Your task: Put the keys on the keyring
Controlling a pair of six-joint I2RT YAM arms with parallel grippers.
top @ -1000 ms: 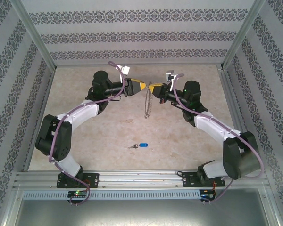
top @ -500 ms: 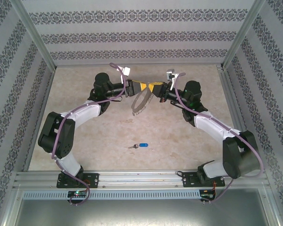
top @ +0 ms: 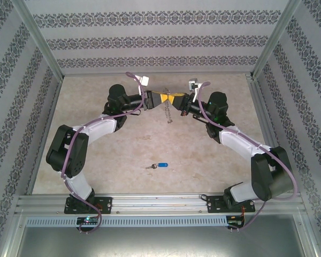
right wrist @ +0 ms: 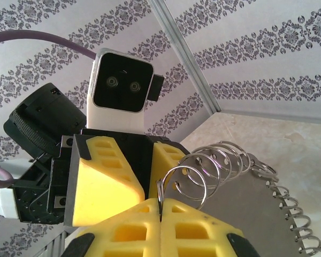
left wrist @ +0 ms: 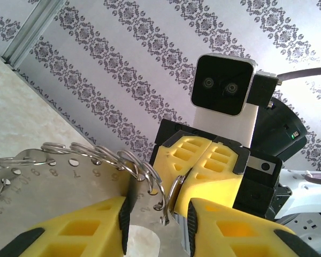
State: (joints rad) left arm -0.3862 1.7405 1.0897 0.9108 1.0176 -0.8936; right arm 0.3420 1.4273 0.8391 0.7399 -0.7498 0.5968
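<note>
The keyring [left wrist: 69, 176], stamped with digits like 8 and 9, was clamped in the right hand [right wrist: 160, 208]; the left hand [left wrist: 158, 219] was held apart around it. The blue key [top: 160, 166] was seen on the table [top: 96, 144], at its 6 o'clock.

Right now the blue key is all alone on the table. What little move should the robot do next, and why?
Probably the left gripper should close on the keyring. The right gripper is shut tight on one loop of the keyring, but it can likely let go once the left one holds it, and the key lies untouched.
</note>
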